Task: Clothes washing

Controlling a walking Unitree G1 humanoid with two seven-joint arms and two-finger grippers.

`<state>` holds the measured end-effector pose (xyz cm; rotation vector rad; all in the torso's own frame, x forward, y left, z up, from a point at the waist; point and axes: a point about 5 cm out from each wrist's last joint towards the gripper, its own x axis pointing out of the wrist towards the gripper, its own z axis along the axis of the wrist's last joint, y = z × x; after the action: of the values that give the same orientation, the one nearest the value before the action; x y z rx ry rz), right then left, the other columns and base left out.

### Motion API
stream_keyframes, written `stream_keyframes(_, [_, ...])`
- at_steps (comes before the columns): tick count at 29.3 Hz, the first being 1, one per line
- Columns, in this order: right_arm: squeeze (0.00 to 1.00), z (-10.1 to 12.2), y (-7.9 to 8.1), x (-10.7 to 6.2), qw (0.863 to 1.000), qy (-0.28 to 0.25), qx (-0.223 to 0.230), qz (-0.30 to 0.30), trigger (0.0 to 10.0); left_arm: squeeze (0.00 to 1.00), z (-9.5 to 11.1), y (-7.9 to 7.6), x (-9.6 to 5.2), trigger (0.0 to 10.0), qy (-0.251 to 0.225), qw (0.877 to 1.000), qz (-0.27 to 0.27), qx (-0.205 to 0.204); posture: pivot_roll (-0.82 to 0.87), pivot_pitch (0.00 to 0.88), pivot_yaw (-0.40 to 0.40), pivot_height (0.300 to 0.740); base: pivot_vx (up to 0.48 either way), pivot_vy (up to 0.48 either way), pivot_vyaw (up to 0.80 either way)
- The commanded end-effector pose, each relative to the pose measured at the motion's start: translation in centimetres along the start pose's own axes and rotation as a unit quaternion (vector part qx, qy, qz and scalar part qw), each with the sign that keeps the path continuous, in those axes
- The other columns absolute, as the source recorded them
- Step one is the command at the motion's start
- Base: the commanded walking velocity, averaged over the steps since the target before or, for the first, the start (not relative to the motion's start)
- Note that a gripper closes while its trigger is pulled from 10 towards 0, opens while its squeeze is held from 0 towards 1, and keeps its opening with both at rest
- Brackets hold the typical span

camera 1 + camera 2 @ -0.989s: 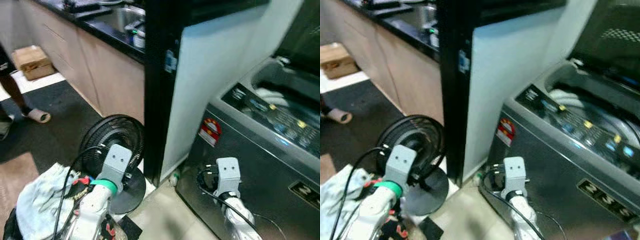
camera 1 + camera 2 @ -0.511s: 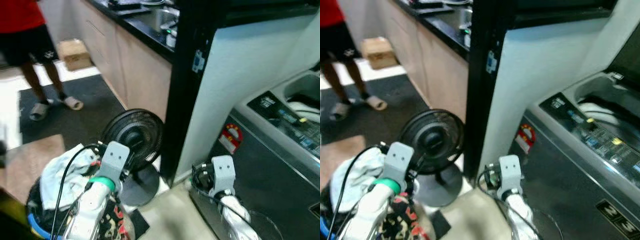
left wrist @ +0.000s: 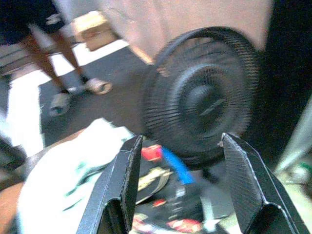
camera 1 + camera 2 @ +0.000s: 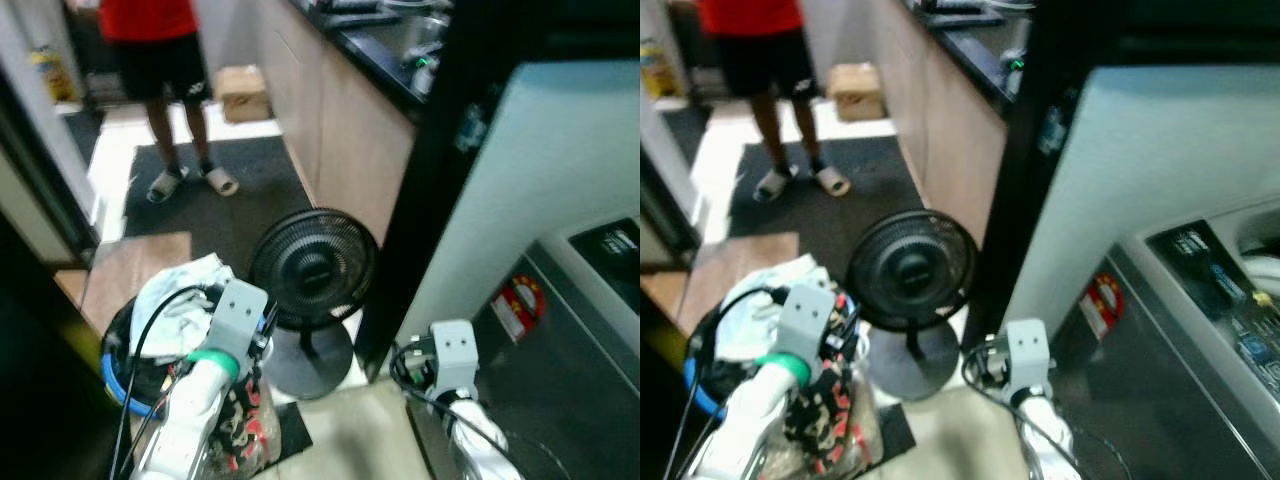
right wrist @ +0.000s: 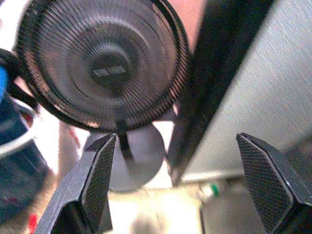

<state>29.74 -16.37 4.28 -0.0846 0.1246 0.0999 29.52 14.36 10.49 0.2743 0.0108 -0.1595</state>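
Both pairs of black fingers are spread wide with nothing between them: your left gripper [image 3: 178,195] hangs over the laundry basket [image 4: 120,372] at the lower left of the head view, your right gripper [image 5: 195,190] points at the black fan [image 4: 313,268]. Since the earlier frame your camera has swung left: the washing machine [image 4: 1200,330] has slid to the right edge, its tub now cut off, and a person [image 4: 165,60] in a red top stands at the upper left, cropped at the chest. Pale cloth [image 4: 180,305] tops the basket. Patterned clothes [image 4: 240,430] beneath are partly hidden by your left arm. Your left wrist view is blurred.
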Motion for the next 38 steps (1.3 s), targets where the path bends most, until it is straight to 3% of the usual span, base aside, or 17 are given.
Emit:
stream_keyframes(1, [0.0, -0.6, 0.1, -0.4, 1.0, 0.009, 0.001, 0.002, 10.0, 0.0, -0.5, -0.1, -0.1, 10.0, 0.011, 1.0, 0.0, 0.001, 0.06, 0.025, -0.023, 0.74, 0.0, 0.0, 0.79])
stream_keyframes(24, [0.0, -0.3, 0.2, 0.0, 1.0, 0.0, 0.003, 0.005, 10.0, 0.0, -0.7, 0.6, 0.3, 10.0, 0.017, 0.999, 0.024, -0.014, 0.06, 0.022, -0.022, 0.74, 0.0, 0.0, 0.79])
stream_keyframes(31, [0.0, 0.4, 0.2, 0.3, 1.0, -0.02, 0.019, -0.011, 10.0, 0.0, -0.7, 0.6, 0.8, 10.0, 0.019, 0.999, 0.028, 0.002, 0.06, 0.014, -0.018, 0.74, 0.0, 0.0, 0.06])
stream_keyframes(38, [0.0, 0.5, 0.3, 0.3, 0.999, -0.024, 0.021, -0.007, 10.0, 0.0, -0.6, 0.7, 1.3, 10.0, 0.017, 0.999, 0.036, 0.003, 0.06, 0.009, -0.016, 0.74, 0.404, 0.0, 0.0])
